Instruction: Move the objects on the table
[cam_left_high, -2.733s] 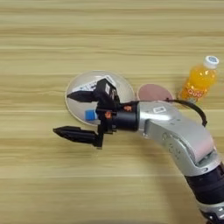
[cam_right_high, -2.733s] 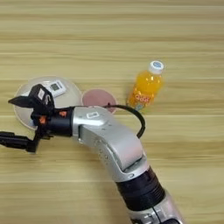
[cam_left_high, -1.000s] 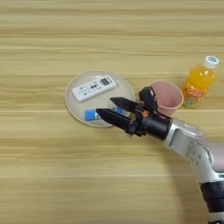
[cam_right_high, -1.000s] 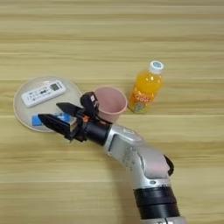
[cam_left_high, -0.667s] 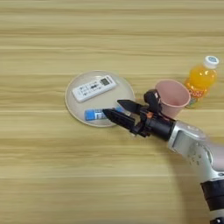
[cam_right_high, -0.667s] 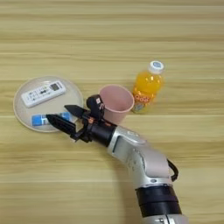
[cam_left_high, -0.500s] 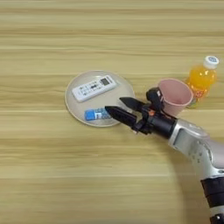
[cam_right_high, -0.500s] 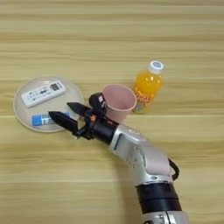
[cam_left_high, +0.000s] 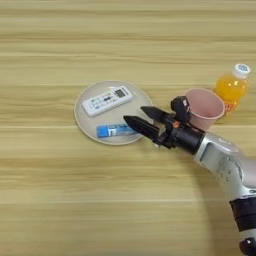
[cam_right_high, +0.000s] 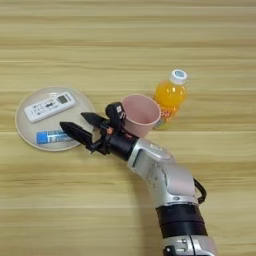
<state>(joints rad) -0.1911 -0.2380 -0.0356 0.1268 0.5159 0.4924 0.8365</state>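
Tube (cam_left_high: 116, 131), blue, lies on the plate (cam_left_high: 85, 118) near the remote (cam_left_high: 107, 100), long axis left-right; empty gripper (cam_left_high: 140, 116), fingers spread, points left just beside its right end.

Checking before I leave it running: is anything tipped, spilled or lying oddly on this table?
Nothing stands out. The orange juice bottle stands upright and capped, the pink cup upright, the white remote and blue tube flat on the plate. No spill shows.
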